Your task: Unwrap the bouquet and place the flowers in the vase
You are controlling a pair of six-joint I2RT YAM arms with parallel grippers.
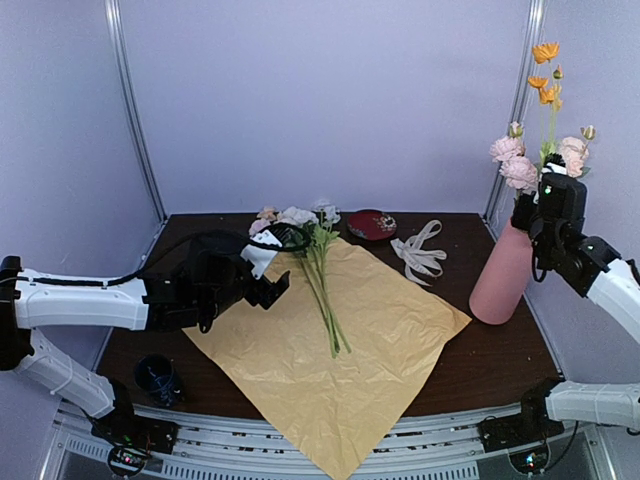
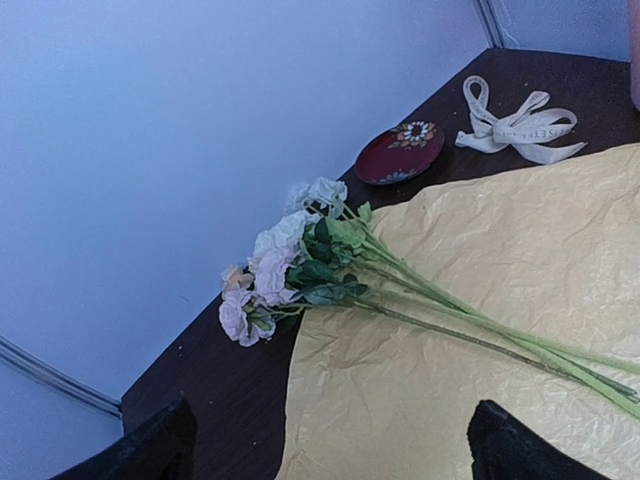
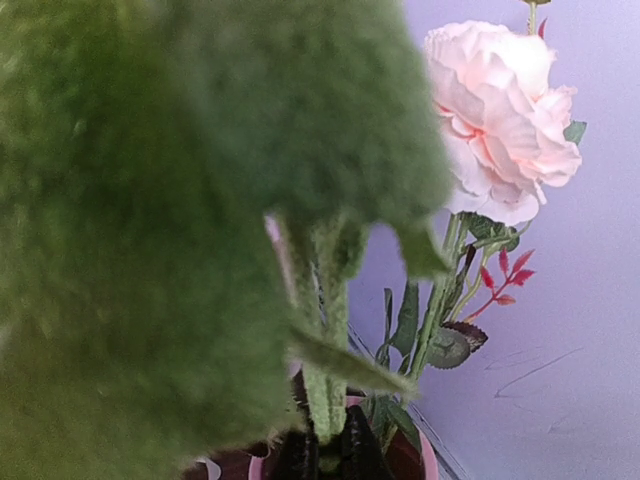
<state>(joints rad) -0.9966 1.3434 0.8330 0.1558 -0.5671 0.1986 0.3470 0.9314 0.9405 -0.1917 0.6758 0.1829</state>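
A sheet of crinkled yellow-tan paper (image 1: 340, 350) lies spread flat on a dark wooden table (image 1: 480, 365). The loose flowers (image 1: 322, 275) rest across its far corner, thin green stems on the paper and pale pink and white blooms off its edge on the wood. The left gripper (image 1: 275, 268) hovers just beside them, jaws spread wide and holding nothing.

At the right, the tall, smooth pink vase (image 1: 500, 280) stands off the paper. The right gripper (image 1: 548, 192) sits at its mouth, jaws pressed together on the stems of the orange flowers (image 1: 520, 160), whose blooms rise above it beside the pink ones.

The left wrist view alone shows lettering on the limp cream ribbon (image 2: 515, 125) and a flower pattern on the glossy dark red dish (image 2: 400, 152). The right wrist view alone shows the fuzzy green stems running down between the dark fingers (image 3: 300, 455) into the vase's pink rim, with a blurred leaf (image 3: 150, 250) filling its left side. Only the overhead view takes in the small dark blue cup (image 1: 158, 378) at the table's near left.
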